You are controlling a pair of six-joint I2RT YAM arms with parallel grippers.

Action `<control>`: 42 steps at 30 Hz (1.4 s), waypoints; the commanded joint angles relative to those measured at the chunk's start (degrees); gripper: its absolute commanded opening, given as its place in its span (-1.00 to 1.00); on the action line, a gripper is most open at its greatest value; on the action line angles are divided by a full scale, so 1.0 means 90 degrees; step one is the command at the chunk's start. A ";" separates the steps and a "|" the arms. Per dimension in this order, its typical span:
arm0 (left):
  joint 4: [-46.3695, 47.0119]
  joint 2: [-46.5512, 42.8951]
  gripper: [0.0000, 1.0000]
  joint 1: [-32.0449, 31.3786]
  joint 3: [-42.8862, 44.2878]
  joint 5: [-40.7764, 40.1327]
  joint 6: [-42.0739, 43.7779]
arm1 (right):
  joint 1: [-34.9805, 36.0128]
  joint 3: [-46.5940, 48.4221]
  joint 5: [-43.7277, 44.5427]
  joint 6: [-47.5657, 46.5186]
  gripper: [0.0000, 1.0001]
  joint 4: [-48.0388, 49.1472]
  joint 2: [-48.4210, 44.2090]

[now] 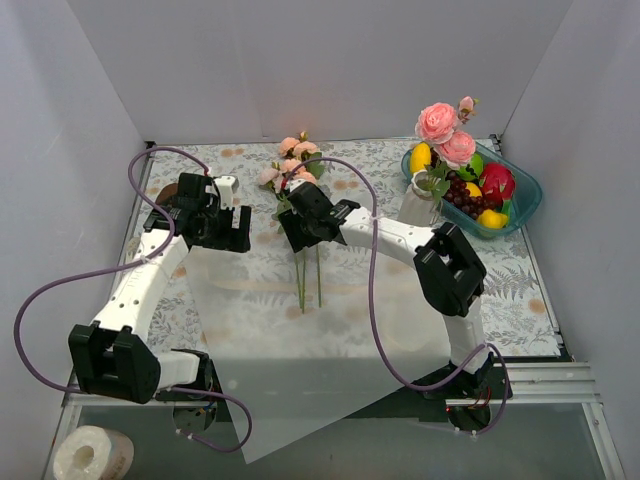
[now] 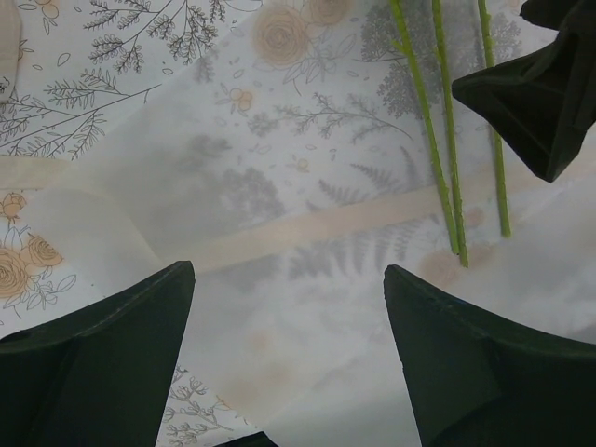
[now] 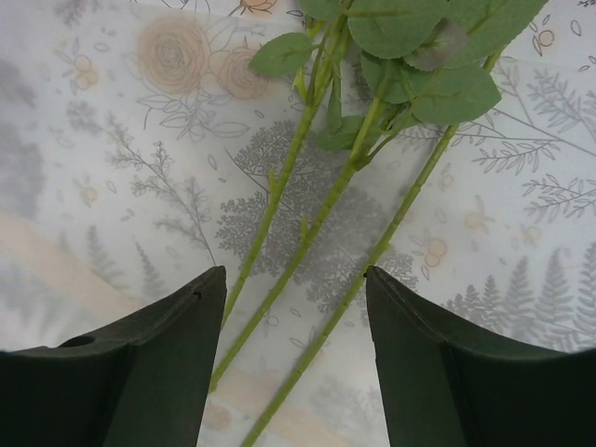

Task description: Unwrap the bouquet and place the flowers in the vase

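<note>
The bouquet lies opened out: its translucent white paper (image 1: 290, 340) is spread flat on the table. Three loose flowers lie on it, pink blooms (image 1: 293, 163) at the far end and green stems (image 1: 303, 275) pointing toward me. My right gripper (image 1: 300, 228) hangs over them, open, its fingers straddling the three stems (image 3: 317, 223) without pinching them. My left gripper (image 1: 228, 228) is open just left of it, above bare paper (image 2: 279, 317), nothing between its fingers. The white ribbed vase (image 1: 417, 205) at the right holds two pink roses (image 1: 440, 130).
A blue bowl (image 1: 522, 205) of toy fruit stands right behind the vase. A cream ribbon strip (image 2: 326, 219) lies under the paper. A white roll (image 1: 90, 455) sits at the near left corner. White walls close in the table on three sides.
</note>
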 commanded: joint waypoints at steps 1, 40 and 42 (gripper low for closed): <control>-0.0036 -0.0378 0.66 0.0034 0.0089 0.0011 0.0074 | 0.0012 0.0415 -0.0166 0.0324 0.37 0.0367 0.0220; -0.0202 -0.0818 0.65 0.0034 -0.0126 0.0304 0.0416 | -0.0330 0.1168 -0.0068 0.0559 -0.04 0.0308 0.1304; -0.0212 -0.0828 0.64 0.0034 -0.0136 0.0295 0.0445 | -0.0330 0.1245 -0.0049 0.0618 -0.06 0.0260 0.1411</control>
